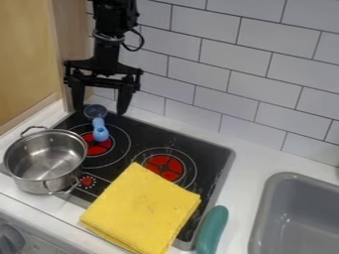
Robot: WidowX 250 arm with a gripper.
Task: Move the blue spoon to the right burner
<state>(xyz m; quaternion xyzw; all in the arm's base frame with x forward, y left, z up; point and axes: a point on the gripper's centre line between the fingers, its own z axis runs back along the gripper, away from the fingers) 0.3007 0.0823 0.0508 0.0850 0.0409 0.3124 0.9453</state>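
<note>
Soft, fairly bright light covers the scene, its source hard to place; the wall tiles (202, 70) from twelve to three o'clock are lit quite evenly; the steel pot (61, 180) between eight and nine takes the liveliest glints (steel will do that), patches of light and dark mixed inside it; the sink (259, 218) between four and five has a gentle sheen and softly shaded walls; at eleven, the black arm (108, 47) is nearly a silhouette, much of its detail lost in darkness.
</note>
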